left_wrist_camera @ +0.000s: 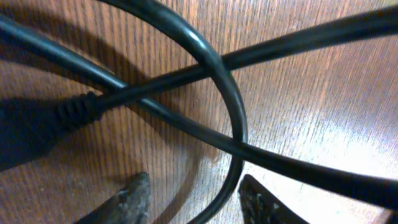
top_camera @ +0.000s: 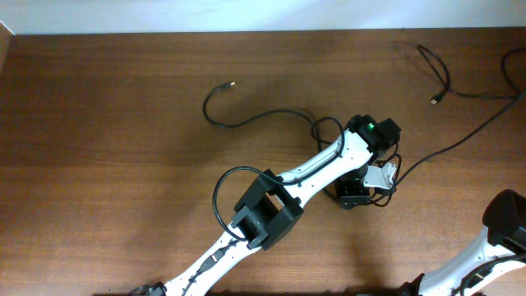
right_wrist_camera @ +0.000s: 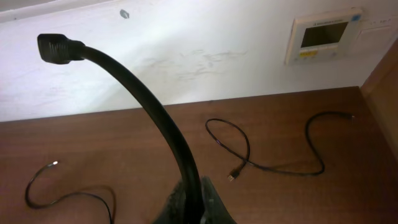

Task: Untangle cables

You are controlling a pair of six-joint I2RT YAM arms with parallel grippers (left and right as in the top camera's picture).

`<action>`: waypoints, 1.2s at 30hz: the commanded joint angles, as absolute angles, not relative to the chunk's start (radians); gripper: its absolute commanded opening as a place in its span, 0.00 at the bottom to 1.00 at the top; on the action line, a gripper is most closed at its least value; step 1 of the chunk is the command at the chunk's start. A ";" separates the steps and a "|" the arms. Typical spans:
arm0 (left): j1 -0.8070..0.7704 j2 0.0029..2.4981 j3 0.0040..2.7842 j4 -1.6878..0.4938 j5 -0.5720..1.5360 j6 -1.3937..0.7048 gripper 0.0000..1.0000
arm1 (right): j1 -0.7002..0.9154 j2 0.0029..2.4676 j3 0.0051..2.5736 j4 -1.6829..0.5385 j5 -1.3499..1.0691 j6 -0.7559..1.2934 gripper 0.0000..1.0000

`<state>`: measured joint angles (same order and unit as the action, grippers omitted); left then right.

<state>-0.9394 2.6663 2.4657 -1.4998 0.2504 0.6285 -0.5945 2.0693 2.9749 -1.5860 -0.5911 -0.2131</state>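
Several thin black cables cross in a tangle point(top_camera: 386, 168) under my left gripper point(top_camera: 355, 196), which is low over the table. In the left wrist view the crossed cables point(left_wrist_camera: 217, 68) fill the frame. My left gripper point(left_wrist_camera: 199, 202) is open, with one cable loop point(left_wrist_camera: 231, 180) running between its fingers. My right gripper point(right_wrist_camera: 194, 202) is shut on a thicker black cable point(right_wrist_camera: 149, 106) that rises to a plug end point(right_wrist_camera: 57, 48). A loose cable with a metallic tip point(top_camera: 220, 111) lies at the middle left. Another loose cable point(top_camera: 436, 70) lies at the far right.
One cable point(top_camera: 468, 140) runs from the tangle to the right edge. The right arm point(top_camera: 503, 218) stands at the lower right corner. A white wall with a wall panel point(right_wrist_camera: 323, 34) borders the table's far edge. The two loose cables also show in the right wrist view point(right_wrist_camera: 245, 149) point(right_wrist_camera: 62, 196).
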 commanded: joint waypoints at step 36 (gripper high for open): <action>-0.373 2.311 2.748 -1.565 -0.030 0.239 0.00 | -0.904 2.090 2.955 -1.538 -0.354 -0.016 0.04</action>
